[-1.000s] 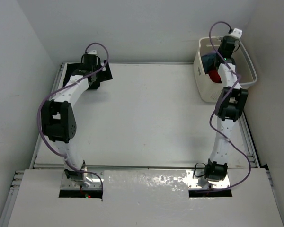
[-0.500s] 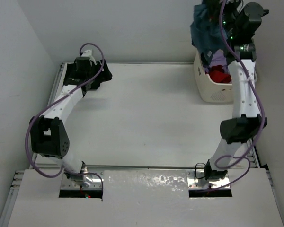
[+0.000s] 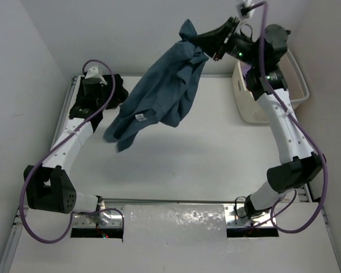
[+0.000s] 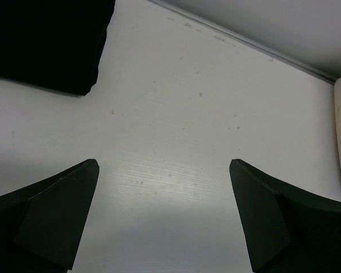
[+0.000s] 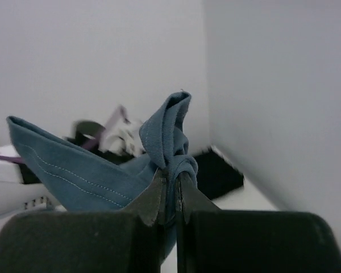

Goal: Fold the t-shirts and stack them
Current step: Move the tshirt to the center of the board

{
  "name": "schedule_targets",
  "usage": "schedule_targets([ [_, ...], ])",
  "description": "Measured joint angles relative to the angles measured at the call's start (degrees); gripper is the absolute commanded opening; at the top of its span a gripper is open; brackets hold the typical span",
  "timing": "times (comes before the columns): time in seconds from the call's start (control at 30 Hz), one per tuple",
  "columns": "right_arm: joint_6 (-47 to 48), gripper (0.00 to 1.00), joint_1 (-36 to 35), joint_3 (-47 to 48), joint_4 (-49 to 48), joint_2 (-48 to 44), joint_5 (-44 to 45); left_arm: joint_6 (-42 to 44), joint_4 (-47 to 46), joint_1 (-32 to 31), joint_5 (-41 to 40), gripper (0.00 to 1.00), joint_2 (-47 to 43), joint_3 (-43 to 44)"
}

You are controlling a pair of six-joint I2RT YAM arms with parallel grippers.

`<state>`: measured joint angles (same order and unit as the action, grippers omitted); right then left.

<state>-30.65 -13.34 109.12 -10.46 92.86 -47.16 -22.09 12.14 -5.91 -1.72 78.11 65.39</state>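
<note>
**Above the table: teal-blue shirt held aloft in the right gripper**

Above the far half of the table (image 3: pixel 216 165) we find the right gripper (image 3: pixel 199 41) raised high and pointing left; its jaws are pressed together on a bunched fold of the teal-blue shirt (image 3: pixel 159 96). In the right wrist view we see the two fingertips (image 5: pixel 156 196) meeting with cloth pinched between them; a knot of fabric stands up just above the pinch. We note that the shirt hangs clear of the table from this single grip; it trails down and to the left in a loose diagonal drape, and its lowest corner comes near the left arm (image 3: pixel 68 142). A small white label (image 3: pixel 141 117) shows low on the drape.

At the far right corner we locate the cream laundry basket (image 3: pixel 245 111), just beside the right arm (image 3: pixel 284 131); the arm hides most of its interior, so we cannot tell what lies inside.

At the far left corner we find the black shirt (image 3: pixel 119 90) lying on the table as a straight-edged dark block. The left gripper (image 4: pixel 165 219) hovers well above the table just beside it; its fingers (image 4: pixel 51 224) are spread wide with nothing between them. In the left wrist view we see bare table between the fingers, the edge of the black shirt at upper left, and the basket wall at the right edge.
</note>
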Motion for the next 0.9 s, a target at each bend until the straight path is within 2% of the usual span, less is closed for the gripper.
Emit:
schedule_targets([
  [0.1,4.74,0.00,0.13,-12.59,5.66,-2.56,6.14,-3.48,0.94,0.00,-2.12,1.00,-1.88,-2.93],
  [0.13,6.75,0.10,0.31,-18.93,7.08,-3.98,9.33,-4.76,1.31,0.00,-2.95,1.00,-3.17,-4.92],
  [0.2,9.73,0.23,0.52,-32.98,7.85,-7.85,15.82,-7.56,0.94,0.00,-4.57,1.00,-6.54,-10.34],
  [0.23,10.82,0.27,0.59,-39.50,8.85,-9.79,18.32,-8.70,0.94,0.00,-5.16,1.00,-8.26,-13.25],
  [0.27,11.91,0.38,0.68,-46.29,8.92,-11.56,21.53,-9.94,-0.13,0.00,-5.75,1.00,-10.45,-17.20],
  [0.3,12.72,0.57,0.83,-52.48,9.20,-13.20,24.87,-10.91,-0.55,0.00,-6.19,1.00,-12.46,-20.81],
  [0.33,13.31,0.98,0.85,-57.37,9.75,-14.56,27.89,-11.69,-0.87,0.00,-6.67,1.00,-14.34,-24.35],
  [0.4,14.95,0.99,0.94,-64.52,12.48,-17.00,33.73,-13.18,-0.98,0.00,-7.89,1.00,-17.94,-31.19],
  [0.5,16.02,0.99,-0.13,-67.84,16.52,-21.14,38.36,-15.74,2.01,0.00,-10.86,1.00,-20.70,-35.67],
  [0.57,16.57,0.99,-3.37,-68.08,18.34,-24.52,41.03,-17.97,4.13,0.00,-12.85,1.00,-21.18,-35.67],
  [0.67,17.64,0.99,-11.91,-68.08,19.93,-28.72,43.56,-20.83,5.49,0.00,-13.73,1.00,-21.94,-35.74],
  [0.77,18.05,0.99,-19.39,-68.32,21.44,-29.68,46.62,-22.58,5.35,0.00,-12.83,1.00,-22.71,-37.51],
  [0.9,17.99,0.99,-21.62,-68.59,23.41,-26.71,51.84,-23.04,3.48,-0.11,-5.90,1.00,-23.78,-46.36],
])
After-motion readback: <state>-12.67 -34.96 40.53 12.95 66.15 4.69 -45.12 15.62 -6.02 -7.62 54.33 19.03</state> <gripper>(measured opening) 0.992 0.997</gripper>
